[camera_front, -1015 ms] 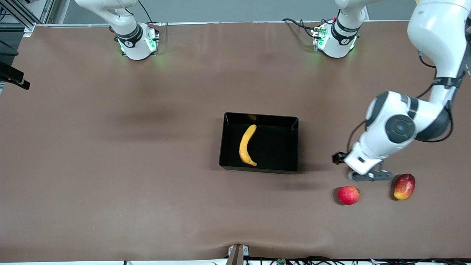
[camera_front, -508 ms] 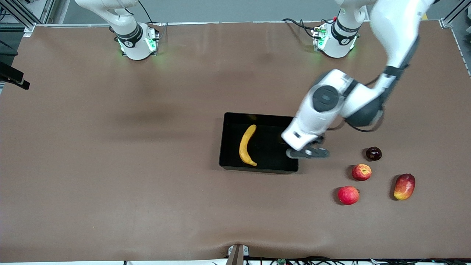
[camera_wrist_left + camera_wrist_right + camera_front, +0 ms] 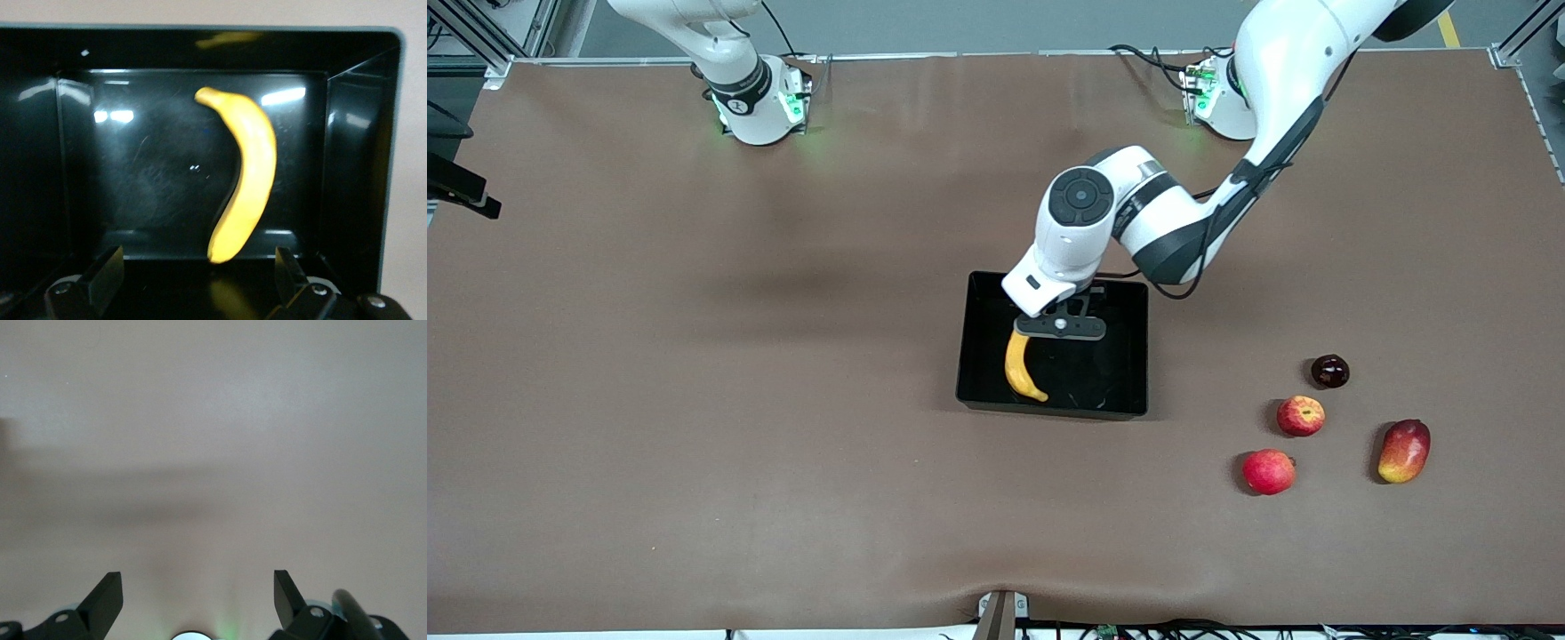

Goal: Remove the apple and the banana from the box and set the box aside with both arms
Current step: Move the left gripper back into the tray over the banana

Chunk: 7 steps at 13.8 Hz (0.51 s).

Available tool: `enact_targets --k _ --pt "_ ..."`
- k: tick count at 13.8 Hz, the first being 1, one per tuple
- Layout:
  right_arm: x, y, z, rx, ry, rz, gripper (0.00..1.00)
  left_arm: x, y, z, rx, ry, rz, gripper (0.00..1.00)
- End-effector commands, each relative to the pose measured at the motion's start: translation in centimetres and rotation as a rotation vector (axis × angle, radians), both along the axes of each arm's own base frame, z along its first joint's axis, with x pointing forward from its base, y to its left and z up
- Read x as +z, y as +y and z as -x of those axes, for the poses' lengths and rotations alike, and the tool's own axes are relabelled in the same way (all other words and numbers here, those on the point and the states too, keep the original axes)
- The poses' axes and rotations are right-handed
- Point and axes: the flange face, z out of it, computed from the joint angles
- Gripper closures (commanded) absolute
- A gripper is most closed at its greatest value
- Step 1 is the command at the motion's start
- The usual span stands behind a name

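Hovering over the box (image 3: 1129, 356), the left claw (image 3: 1060, 327) is seen with its fingers spread wide and nothing between them. The banana (image 3: 1021, 366) is found lying flat on the box floor, at the side toward the right arm's end of the counter (image 3: 694, 400), with its long axis running roughly from the wall nearest the robots' bases to the wall nearest the front camera. One end of the fruit is hidden under the claw in the front view; in the left wrist view the banana (image 3: 245, 177) is seen between the two fingertips (image 3: 103, 273), its length pointing away from the claw's gap, not across it. The fingers are thus judged to be set across the fruit's narrow width, so that a straight descent would be called for.

The apple (image 3: 1300, 415) is already out of the box, resting on the counter toward the left arm's end, among other fruit. The right claw (image 3: 197, 597) is held open over bare counter near its base, and that arm is waiting. The left arm is clearly the nearer one to the banana.
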Motion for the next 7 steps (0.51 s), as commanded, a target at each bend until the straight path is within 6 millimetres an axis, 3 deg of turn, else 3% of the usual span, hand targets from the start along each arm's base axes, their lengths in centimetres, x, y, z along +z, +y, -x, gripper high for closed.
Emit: enact_targets --k 1,5,7 --pt "0.5 -0.1 -0.5 -0.007 -0.007 -0.002 0.00 -2.5 -1.1 -0.7 -0.019 -0.040 0.030 0.00" --pt "0.4 -0.1 -0.5 -0.005 -0.005 0.000 0.00 -7.3 -2.0 0.0 0.000 -0.040 0.001 0.00" --pt "0.4 0.1 -0.5 -0.002 -0.003 0.001 0.00 -8.5 -2.6 0.3 0.019 -0.041 0.027 0.00"
